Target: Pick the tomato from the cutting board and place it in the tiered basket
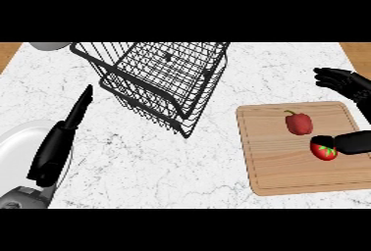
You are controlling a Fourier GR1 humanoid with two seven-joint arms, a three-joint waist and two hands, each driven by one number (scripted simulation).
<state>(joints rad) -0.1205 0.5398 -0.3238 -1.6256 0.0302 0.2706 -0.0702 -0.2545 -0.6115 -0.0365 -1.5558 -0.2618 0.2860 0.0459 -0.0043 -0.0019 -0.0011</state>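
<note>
Tomato [323, 151] lies on the cutting board [275, 162], near its right edge. Right hand [354, 142] is open, thumb touching the tomato. Judged light, smooth, easily bruised: grasp round its middle. Left hand [54, 147] rests open at the table's [145, 166] left edge.

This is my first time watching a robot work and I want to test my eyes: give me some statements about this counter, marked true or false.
1. The tomato lies on the board. True.
2. The pepper sits in the basket. False: it lies on the board, beside the tomato.
3. The left hand holds the tomato. False: it is open at the view's left, far from the board.
4. The right hand is at the tomato. True.
</note>
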